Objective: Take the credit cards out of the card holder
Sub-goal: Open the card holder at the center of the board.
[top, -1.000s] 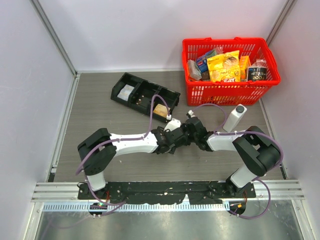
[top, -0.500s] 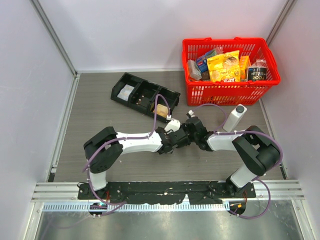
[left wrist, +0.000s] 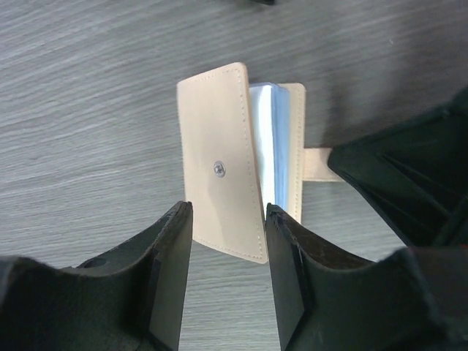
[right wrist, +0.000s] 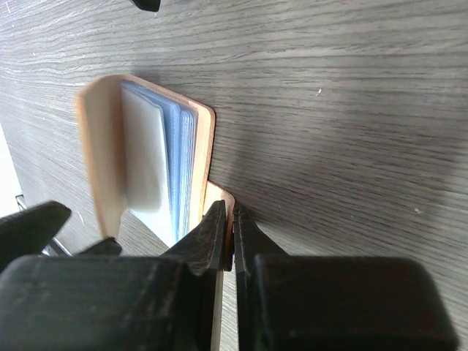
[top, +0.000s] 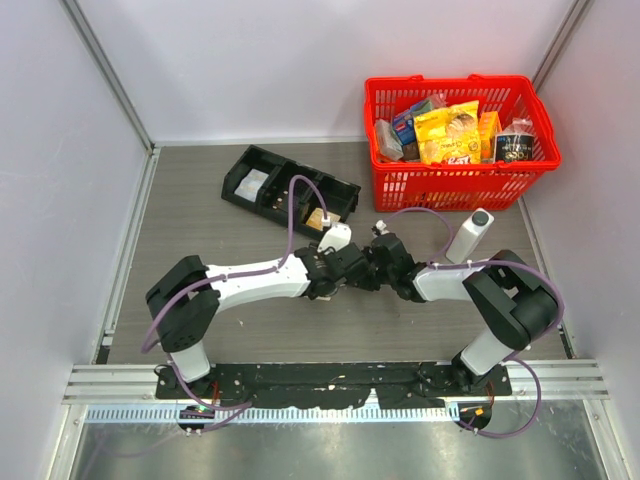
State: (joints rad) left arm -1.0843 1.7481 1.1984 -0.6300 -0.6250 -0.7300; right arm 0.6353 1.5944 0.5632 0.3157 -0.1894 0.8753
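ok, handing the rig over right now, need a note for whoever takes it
The left gripper is open, jaws either side of the card holder at its raised cover; contact unclear.
The right gripper is shut on the card holder's closing tab.
The credit cards are all stacked inside the half-open holder, on the table between the arms.
Done: holder opened partway.
Left: pull every card out.

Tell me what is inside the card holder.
Between the card holder's parted flaps, a stack of pale blue card edges shows; most faces and the count are hidden.
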